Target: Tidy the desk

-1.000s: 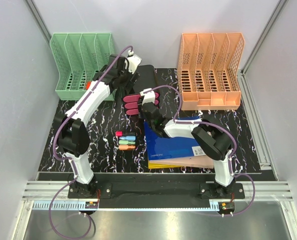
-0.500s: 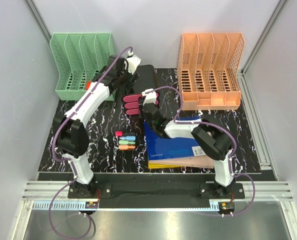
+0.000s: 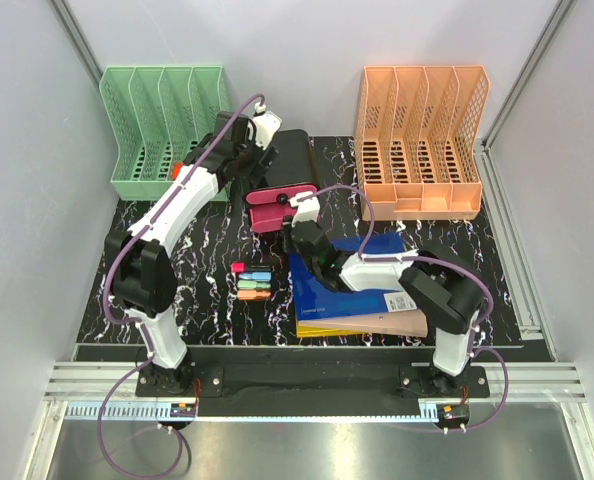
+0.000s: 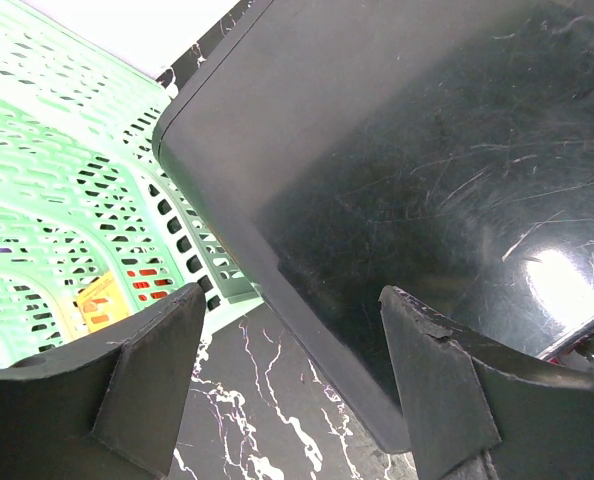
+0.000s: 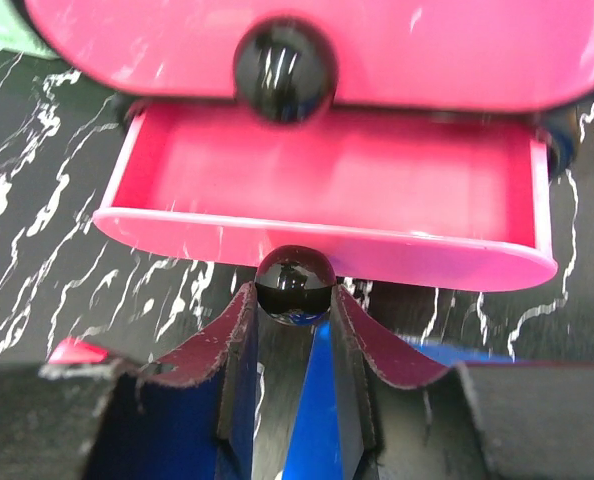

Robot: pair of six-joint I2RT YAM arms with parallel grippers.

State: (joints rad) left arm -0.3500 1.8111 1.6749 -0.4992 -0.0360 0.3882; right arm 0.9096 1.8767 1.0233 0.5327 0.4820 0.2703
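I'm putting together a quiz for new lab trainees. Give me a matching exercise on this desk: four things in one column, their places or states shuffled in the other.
Things:
1. green rack
2. orange rack
3. pink drawer
4. blue folder

Places or states:
a. open, its knob in the right gripper
b. far right corner of the desk
c. lying flat under the right arm
d. far left corner of the desk

Pairs: 1-d; 2-b; 3-a; 4-c.
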